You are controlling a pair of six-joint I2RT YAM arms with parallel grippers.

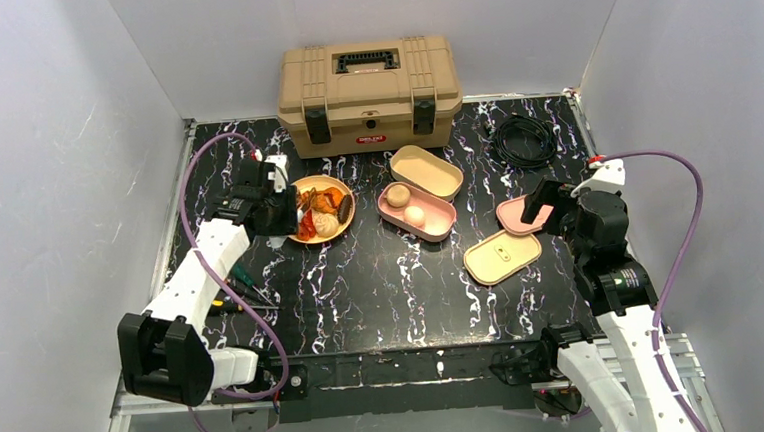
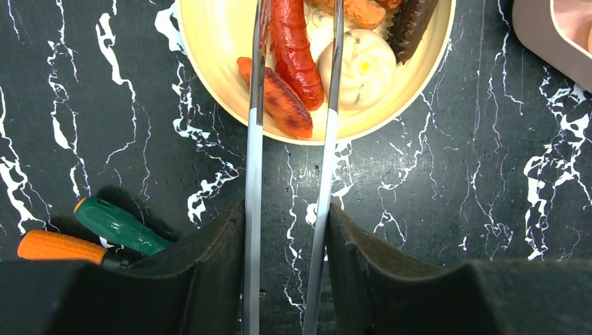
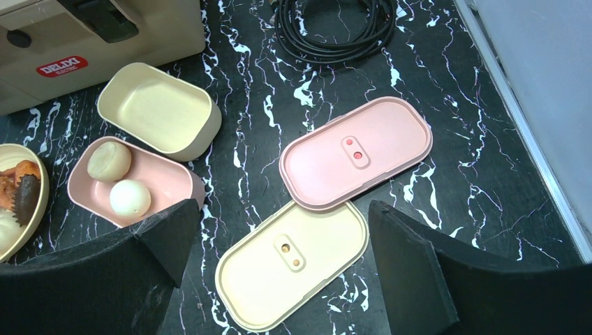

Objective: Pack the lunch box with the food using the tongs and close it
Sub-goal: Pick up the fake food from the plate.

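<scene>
Item, nearest: my left gripper [image 2: 285, 218], clamped on the tongs [image 2: 253, 174], with two screwdrivers [image 2: 119, 225] on the table short of the plate [image 2: 209, 42] and to its left. Item: tong blades reach over the plate's near rim and straddle a red sausage [image 2: 297, 49]; an orange piece [image 2: 276, 98] lies against the left blade and a bun [image 2: 359, 66] just outside the right. I judge a firmer squeeze and a straight lift best, so neither neighbour drags along. Item: right of the plate, past a strip of bare table, the pink lunch box [image 3: 164, 181] holds an egg [image 3: 130, 197] and a bun, with room left; its wall needs clearing. Item, farther right: my right gripper [image 3: 279, 209], spread wide and empty above two lids [image 3: 356, 150].
</scene>
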